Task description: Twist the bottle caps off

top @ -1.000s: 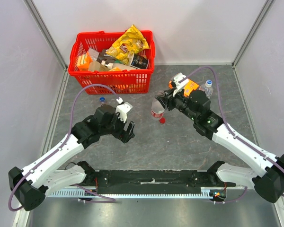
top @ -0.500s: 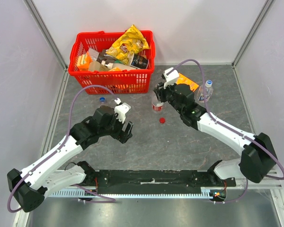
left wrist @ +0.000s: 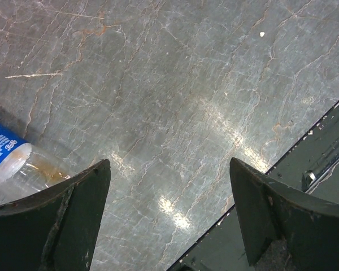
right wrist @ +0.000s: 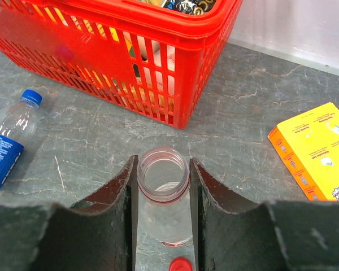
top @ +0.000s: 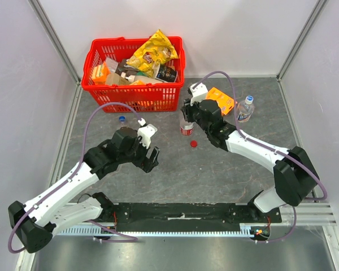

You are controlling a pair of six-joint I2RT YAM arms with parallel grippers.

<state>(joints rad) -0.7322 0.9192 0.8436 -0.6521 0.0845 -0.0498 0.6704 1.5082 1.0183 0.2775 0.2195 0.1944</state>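
Grey stone-look table [top: 214, 169], smooth, veined in pale lines, with patches of glare. Near the middle, gripped at the neck, a small clear plastic red-labelled bottle [top: 186, 130]: round threaded mouth uncapped, ringed in pale pink, thin walls see-through. Clenched on that neck from both sides, the right gripper [right wrist: 163, 189], its dark fingers [right wrist: 116, 195] flat-faced and curved at the tips. Loose on the table just beside the bottle's base, the small round red cap [top: 194, 143]. Further left, lying on its side, the blue-labelled bottle [right wrist: 8, 141], ribbed blue cap [right wrist: 31, 97] screwed on, most of its body hidden under the left arm in the overhead view. Over bare table near it, the left gripper [left wrist: 169, 169], spread wide and grasping nothing, the bottle's clear bottom end just beside one finger. At the far right, upright and capped, the plain bottle [top: 244, 109]. Between it and the right arm, a flat rectangular orange box [top: 221, 100], printed cardboard. Close behind the gripped bottle, a red plastic basket [top: 101, 87] with slotted lattice walls, heaped with packets, a crinkled yellow bag [top: 153, 52] on top.
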